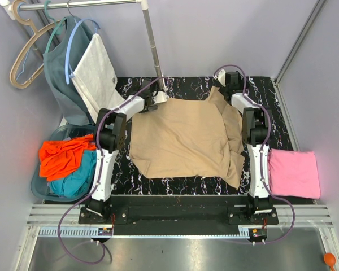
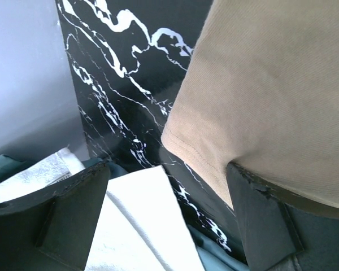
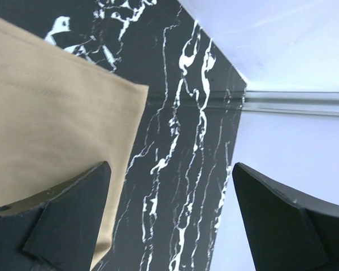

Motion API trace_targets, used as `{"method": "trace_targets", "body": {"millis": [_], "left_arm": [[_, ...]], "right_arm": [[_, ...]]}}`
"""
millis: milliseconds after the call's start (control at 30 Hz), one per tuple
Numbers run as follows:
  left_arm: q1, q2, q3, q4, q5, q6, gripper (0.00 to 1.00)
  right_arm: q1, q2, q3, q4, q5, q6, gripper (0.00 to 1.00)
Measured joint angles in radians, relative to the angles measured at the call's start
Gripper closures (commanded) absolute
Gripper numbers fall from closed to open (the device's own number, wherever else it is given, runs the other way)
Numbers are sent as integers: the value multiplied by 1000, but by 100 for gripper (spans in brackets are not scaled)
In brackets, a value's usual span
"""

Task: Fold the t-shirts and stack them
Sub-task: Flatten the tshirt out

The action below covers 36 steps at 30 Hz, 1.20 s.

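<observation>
A tan t-shirt [image 1: 181, 138] lies spread on the black marble table [image 1: 186, 183], with loose folds along its right side. A pink t-shirt [image 1: 294, 172] lies folded at the right edge. An orange t-shirt [image 1: 62, 157] and a teal t-shirt [image 1: 73, 182] are heaped in a basket at the left. My left gripper [image 1: 156, 100] is open and empty at the tan shirt's far left corner; in the left wrist view [image 2: 169, 220] its right finger [image 2: 282, 220] is beside the shirt's hem [image 2: 260, 101]. My right gripper [image 1: 228, 81] is open and empty at the far right corner; it is over bare table [image 3: 169, 220] beside the shirt's edge [image 3: 51, 113].
A grey basket [image 1: 40, 189] holds the orange and teal shirts. A rack pole [image 1: 153, 45] stands at the back, with hangers [image 1: 28, 53], a grey-teal garment [image 1: 59, 68] and a white cloth [image 1: 96, 73] hanging at the back left. The white cloth [image 2: 135, 226] is close to my left fingers. Walls close in the right side.
</observation>
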Motion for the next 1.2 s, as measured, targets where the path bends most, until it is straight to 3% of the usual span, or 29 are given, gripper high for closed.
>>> {"method": "trace_targets", "body": {"millis": [600,767,1033,1200], "left_arm": [[37,-19,-83,125,-27,60,9],[52,-26,-83,118,-27,37,6],[33,-80,-84,93,-27,-17,2],[-10,-210,-160,81,-16,-66,2]], "right_arm": [[-56,42,38,72,71,-111,2],[-56,2,-29,76,69,-88,1],[-54,-294,-261,-3,42,45,2],[-43,-554,-414,-45,13,128,2]]}}
